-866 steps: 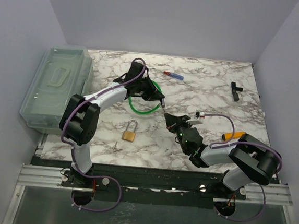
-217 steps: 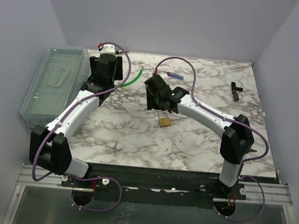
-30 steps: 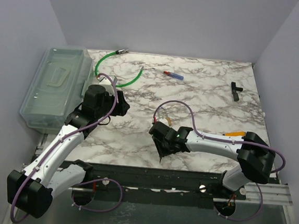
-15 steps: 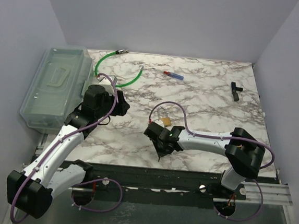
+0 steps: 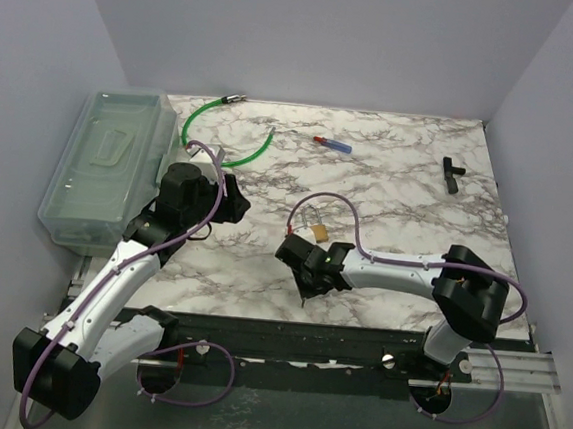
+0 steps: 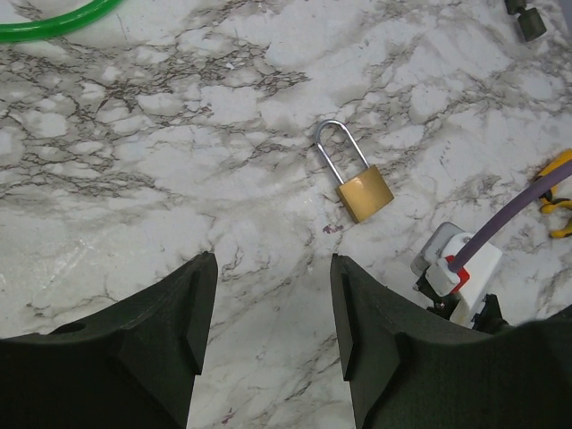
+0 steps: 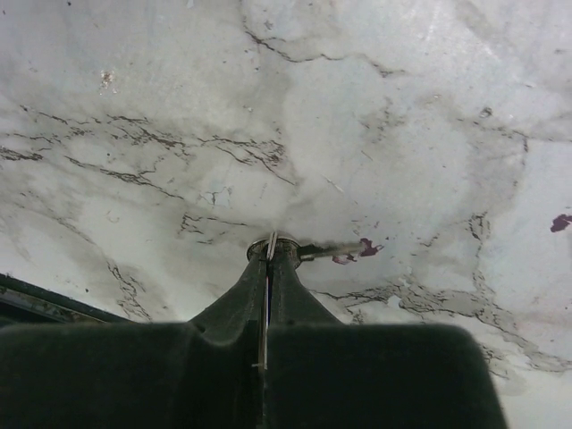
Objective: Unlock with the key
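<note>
While the right gripper sat low near the front edge of the table, its fingers were pressed together with the tips down on the marble. In the right wrist view, a thin metal ring at the head of the key was caught between the tips. The blade stuck out sideways, flat on the surface. So it was pinching the key at the head end. The key was too small to make out from the top camera.

The padlock lay flat on the marble, with a brass body. Both shackle legs met the body, so it looked closed. In the top view it sat just behind the right wrist, apart from the fingertips and the key.

The left gripper hovered over the table with its fingers spread and nothing between them. The padlock was ahead of it, not touching. The top view put that gripper left of the padlock, apart from it.

Other items:
- green hose, back-left
- clear plastic box, at the table's left side
- red-and-blue pen-like thing, toward the back
- black fitting, back-right
</note>
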